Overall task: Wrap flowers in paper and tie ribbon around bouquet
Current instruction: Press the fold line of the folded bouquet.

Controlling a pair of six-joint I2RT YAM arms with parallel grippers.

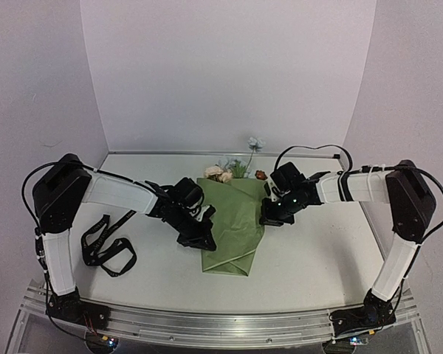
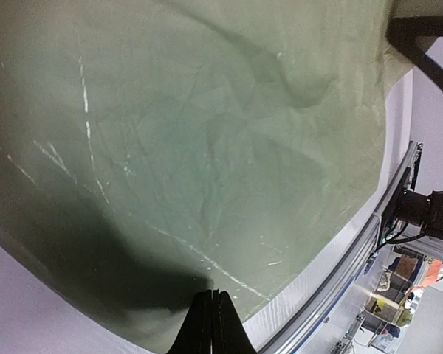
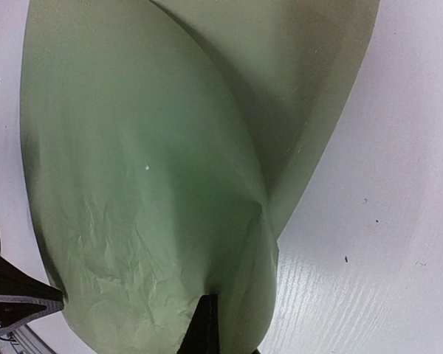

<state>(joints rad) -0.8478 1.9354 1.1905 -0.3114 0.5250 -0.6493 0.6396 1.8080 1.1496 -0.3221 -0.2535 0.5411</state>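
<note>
The paper [image 2: 207, 147] is filling nearly the whole view, its olive face creased and scuffed with pale lines, a soft fold crossing the upper part. The left claw [image 2: 213, 295] is sitting at the bottom edge, its 2 fingers pressed tight together beside a dark shadow [image 2: 111, 265]. White table [image 2: 15, 317] is showing at the lower left, a metal rail [image 2: 340, 280] running along the right.

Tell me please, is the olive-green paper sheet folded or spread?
Folded: the olive-green paper sheet lies in overlapping flaps.
</note>
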